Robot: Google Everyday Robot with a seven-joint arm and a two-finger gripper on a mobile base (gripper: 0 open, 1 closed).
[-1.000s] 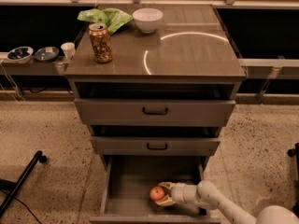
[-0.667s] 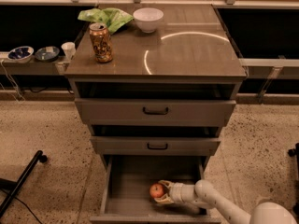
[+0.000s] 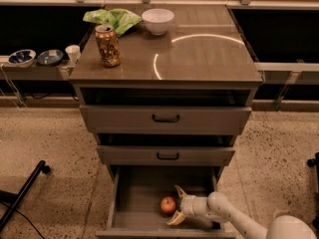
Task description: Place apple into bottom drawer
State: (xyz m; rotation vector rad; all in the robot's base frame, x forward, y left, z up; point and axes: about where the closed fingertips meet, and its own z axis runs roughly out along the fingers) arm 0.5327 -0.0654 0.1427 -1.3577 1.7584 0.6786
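The small red-orange apple [image 3: 168, 204] rests on the floor of the open bottom drawer [image 3: 134, 203], near its middle. My gripper [image 3: 178, 205] reaches into the drawer from the right, just beside the apple. Its two pale fingers [image 3: 179, 191] are spread apart, one above and one below the apple's right side, and no longer clamp it. The white arm [image 3: 234, 218] runs off to the lower right.
The cabinet top [image 3: 199, 54] holds a soda can [image 3: 107, 46], a white bowl [image 3: 158, 21] and a green bag [image 3: 112, 18]. Two shallower drawers with black handles [image 3: 166, 118] stand slightly open above. Small bowls and a cup [image 3: 37, 58] sit on a shelf at left. A black leg [image 3: 22, 193] lies on the floor.
The gripper has let go of the apple and opened its fingers. The apple now lies on the drawer floor, and the gripper has stayed nearly in place.
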